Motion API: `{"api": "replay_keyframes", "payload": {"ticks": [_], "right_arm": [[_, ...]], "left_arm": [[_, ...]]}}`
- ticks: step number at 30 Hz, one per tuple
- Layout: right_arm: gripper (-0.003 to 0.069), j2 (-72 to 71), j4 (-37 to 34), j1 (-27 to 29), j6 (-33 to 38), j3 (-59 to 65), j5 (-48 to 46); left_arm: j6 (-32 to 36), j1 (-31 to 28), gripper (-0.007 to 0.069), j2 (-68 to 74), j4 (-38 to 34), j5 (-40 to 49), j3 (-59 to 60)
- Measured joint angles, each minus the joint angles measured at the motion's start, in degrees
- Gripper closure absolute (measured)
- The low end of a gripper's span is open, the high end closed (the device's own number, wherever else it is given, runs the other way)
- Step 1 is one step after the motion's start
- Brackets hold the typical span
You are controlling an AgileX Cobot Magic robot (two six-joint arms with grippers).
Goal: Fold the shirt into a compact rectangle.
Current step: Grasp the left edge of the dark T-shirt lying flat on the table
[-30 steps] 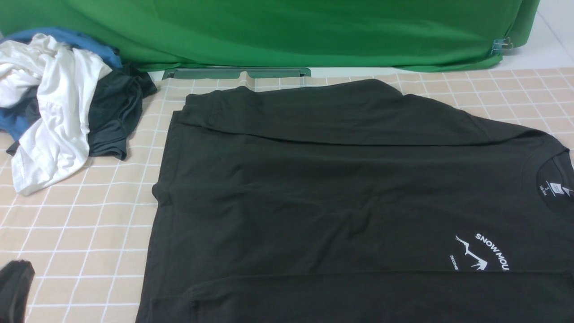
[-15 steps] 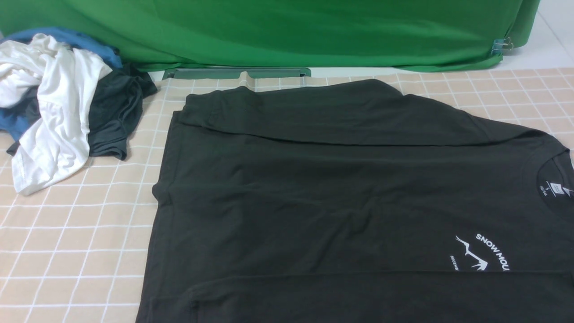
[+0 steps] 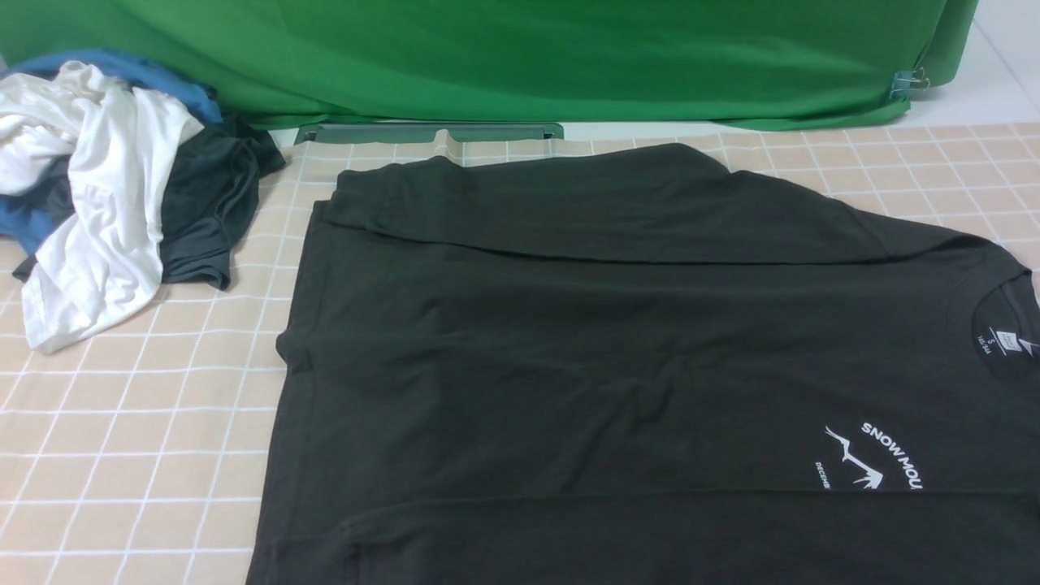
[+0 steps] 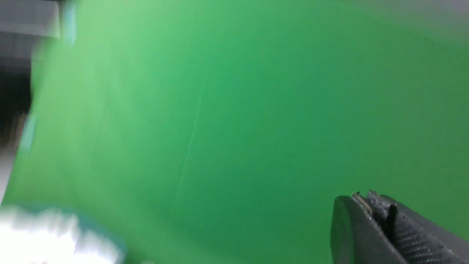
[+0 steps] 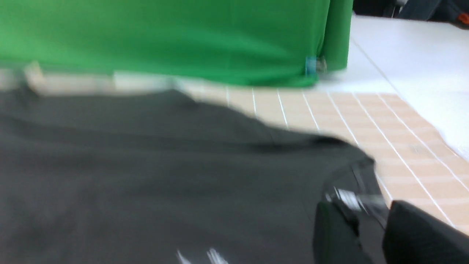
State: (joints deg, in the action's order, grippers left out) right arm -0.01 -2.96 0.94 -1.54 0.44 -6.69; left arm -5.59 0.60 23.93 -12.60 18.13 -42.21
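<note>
Shirt [image 3: 617,349] lies flat on the checked tablecloth [image 3: 146,422], collar [image 3: 1001,286] toward the robot's right, hem toward its left. The far long edge is turned in over the body; the near long edge looks turned in too, covering the lower part of the white logo [image 3: 869,459]. So it is a long band, not yet a compact rectangle.

Neither arm shows in the front view. Left gripper [image 4: 370,200]: jaws pressed together, nothing in them, aimed at the green backdrop [image 3: 520,57], clear of the cloth. Right gripper [image 5: 366,214]: picture blurred, jaws apart with a gap, well above the table, short of the collar end and facing the neck label [image 5: 346,196]; no cloth seen between them.

Likely step in hand: the crosswise fold, one short end over the other.
- Take both corners of one short end, one per gripper.
- Pinch every layer, or the turned-in flaps will slide open.
- Lift low, carry both corners evenly, lay edge on edge, then let go.

Pile of clothes [image 3: 106,203] sits just beside the hem corner; keep clear of it.
</note>
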Motion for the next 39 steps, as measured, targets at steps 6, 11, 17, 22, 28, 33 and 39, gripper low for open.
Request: {"api": "replay_keyframes", "payload": {"ticks": [6,11,17,22,28,33,39], "right_arm": [[0.0412,0.0,-1.9,0.0,-13.4,0.0,10.2],[0.0412,0.0,-2.0,0.0,-16.0,0.0,11.4],[0.0442,0.0,-2.1,0.0,-16.7,-0.3,15.7],[0.0576,4.2,-2.1,0.0,-15.2,-10.8,6.2],[0.0621,18.1,-2.1,0.0,-4.2,-26.4,-12.0],[0.0621,27.5,-2.8,0.0,1.9,-33.3,-20.6],[0.0621,31.9,-6.4,0.0,3.9,-34.3,-21.3]], "left_arm": [[8.0,0.0,0.0602,23.6,-0.7,33.5,-6.9],[11.7,0.1,0.0603,35.0,-3.9,37.7,-1.9],[11.1,6.6,0.0609,37.3,-4.2,33.4,6.5],[8.7,13.1,0.0609,38.8,-1.7,32.8,9.0],[8.5,16.1,0.0606,46.0,0.7,30.2,6.5],[9.2,16.1,0.0573,51.4,2.1,28.4,4.9],[12.6,16.1,0.0385,56.7,1.6,23.7,4.9]]}}
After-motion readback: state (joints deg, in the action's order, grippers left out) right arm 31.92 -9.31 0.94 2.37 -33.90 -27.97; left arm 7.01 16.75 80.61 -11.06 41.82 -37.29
